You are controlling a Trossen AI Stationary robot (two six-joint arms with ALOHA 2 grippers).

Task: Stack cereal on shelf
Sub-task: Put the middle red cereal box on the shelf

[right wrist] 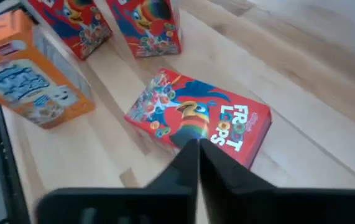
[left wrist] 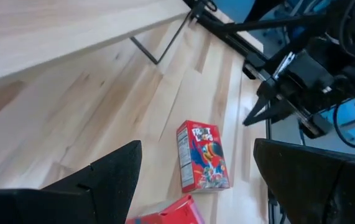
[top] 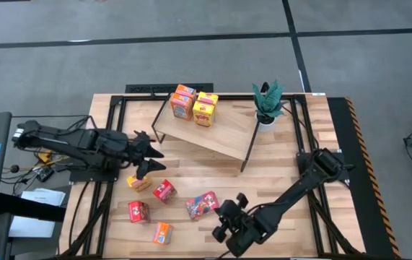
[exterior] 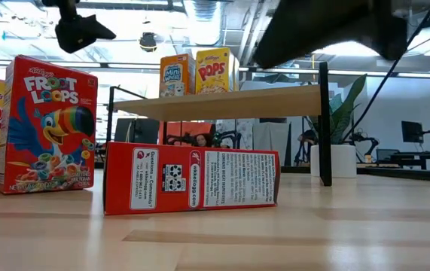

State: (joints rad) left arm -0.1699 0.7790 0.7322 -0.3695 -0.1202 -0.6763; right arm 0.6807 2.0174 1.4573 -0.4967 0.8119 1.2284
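at five o'clock on the tabletop [top: 278, 170], the right gripper [right wrist: 197, 163], jaws closed and empty beside the flat cereal box [right wrist: 199, 118], should reopen and straddle its narrow sides.

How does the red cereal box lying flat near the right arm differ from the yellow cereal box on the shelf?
The red cardboard cereal box lies flat on the plank tabletop; the yellow cardboard cereal box stands upright on the raised light-wood shelf. The red one lies alone; the yellow one touches orange boxes. Both are small printed cartons.
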